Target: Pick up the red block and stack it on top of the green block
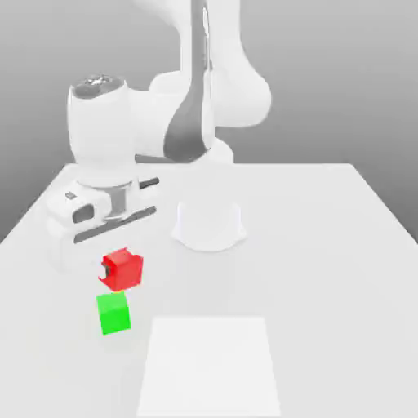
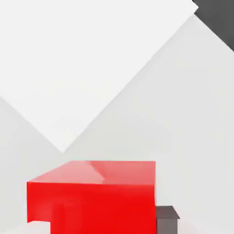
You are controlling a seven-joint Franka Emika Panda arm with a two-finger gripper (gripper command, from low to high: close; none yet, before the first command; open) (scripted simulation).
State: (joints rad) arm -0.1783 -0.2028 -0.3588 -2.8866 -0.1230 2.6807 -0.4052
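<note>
Exterior view: the hand (image 1: 121,260) holds the red block (image 1: 122,269) clear of the counter (image 1: 326,245), closed on it from above. The block hangs just above the green block (image 1: 113,313), and looks offset slightly toward the exterior view's right and rotated against it. A small gap seems to remain between the two; contact cannot be confirmed.

Hand view: red block (image 2: 93,196) sits close under the camera, with one dark finger (image 2: 167,218) at its side. A pale square mat (image 1: 211,363) lies on the counter near the green block, at the exterior view's right.

Judgement: step in hand is alignment and lowering. To do it well:
- centre the red block over the green one before descending;
- turn the wrist so the edges run parallel, if possible;
- descend slowly and straight, no sideways drift;
- let go only when the faces meet flat, then lift straight up.

Risk: an off-centre release could tip the red block off.
</note>
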